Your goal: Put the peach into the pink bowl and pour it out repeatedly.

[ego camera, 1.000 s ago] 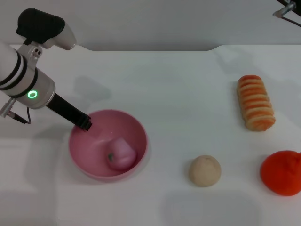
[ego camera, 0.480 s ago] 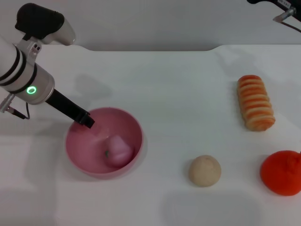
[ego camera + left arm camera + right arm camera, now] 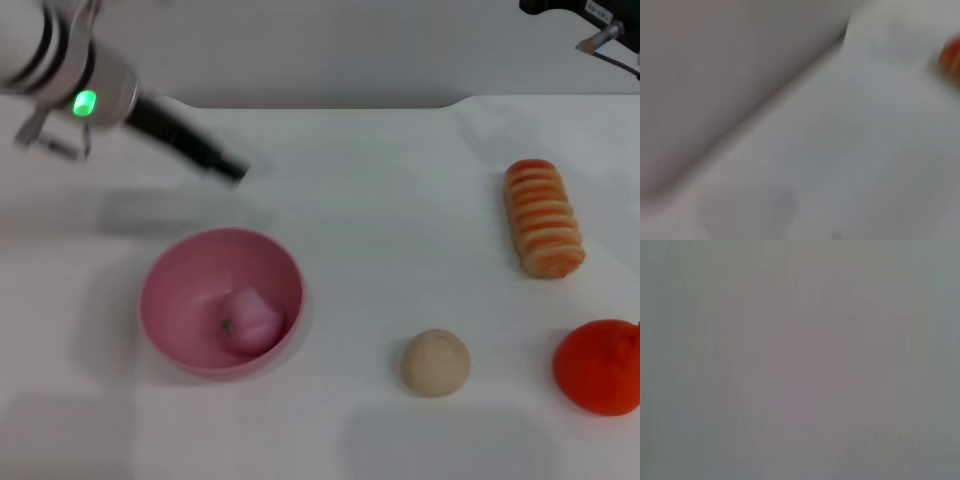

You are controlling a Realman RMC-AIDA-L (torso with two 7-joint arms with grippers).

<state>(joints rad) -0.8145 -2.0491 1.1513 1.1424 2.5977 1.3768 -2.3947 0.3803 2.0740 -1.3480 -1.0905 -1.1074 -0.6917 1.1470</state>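
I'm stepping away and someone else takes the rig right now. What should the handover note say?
Left tool: up off the table, beyond the pink bowl, touching nothing; its opening can't be read.
Right arm: parked at the far right, only a sliver showing.
Peach: lies inside the pink bowl, which stands upright on the table.
Done: peach is in the bowl.
Left: grip the bowl, pour the peach out, then repeat.
Also on the table: beige ball, striped bread, orange-red fruit.

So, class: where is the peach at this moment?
In the head view, the peach lies inside the pink bowl, on the robot's left side of the table, with the beige ball off to its right.
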